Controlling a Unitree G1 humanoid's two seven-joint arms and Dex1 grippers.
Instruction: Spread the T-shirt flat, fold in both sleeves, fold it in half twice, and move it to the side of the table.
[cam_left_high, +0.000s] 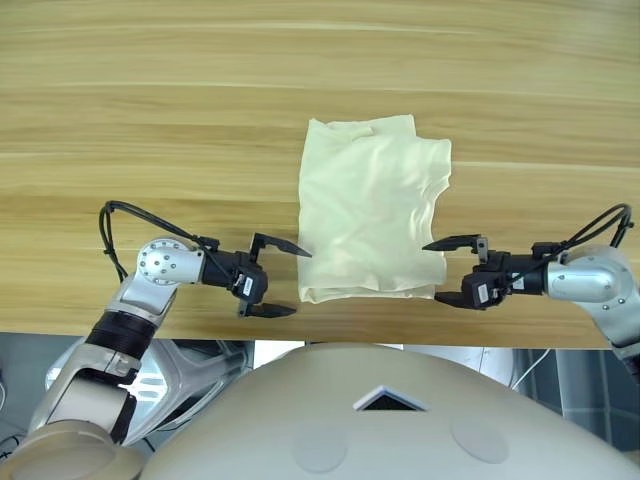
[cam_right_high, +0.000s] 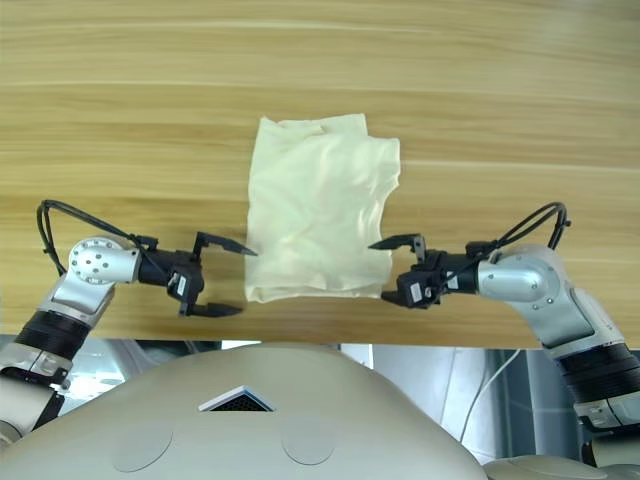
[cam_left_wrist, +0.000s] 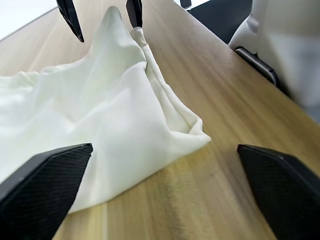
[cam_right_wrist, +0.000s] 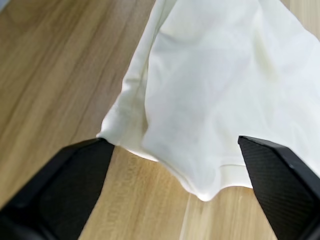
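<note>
The left pincer (cam_left_high: 300, 282) is spread wide, its 2 black fingers parted with nothing between them. It sits low over the counter (cam_left_high: 150, 120), just beside the near-left corner of the T-shirt (cam_left_high: 372, 210). Its farther fingertip reaches the cloth's left edge, but the head views do not show whether it touches. In the left wrist view both fingers (cam_left_wrist: 45, 190) are cut off by the frame, and the cloth corner lies in the gap beyond their tips, apart from both.

The right pincer (cam_left_high: 432, 272) is likewise spread and holds nothing, at the shirt's near-right corner. Its nearer fingertip sits right by the hem corner and its farther one by the right edge; contact cannot be judged. In the right wrist view the fingers (cam_right_wrist: 65, 180) run out of frame. The cloth corner lies in the gap between them, with a folded edge close beside one tip.

The T-shirt is pale yellow and lies at the middle of the counter, close to its near edge, between the 2 pincers. It is folded flat into a rough rectangle, a little longer than wide, with soft wrinkles. Its left edge is straight; its right edge is uneven, with a part jutting out at the far right. Sleeves and collar cannot be told apart in the folds. Layers show at both near corners, and what lies under the top layer is hidden.
</note>
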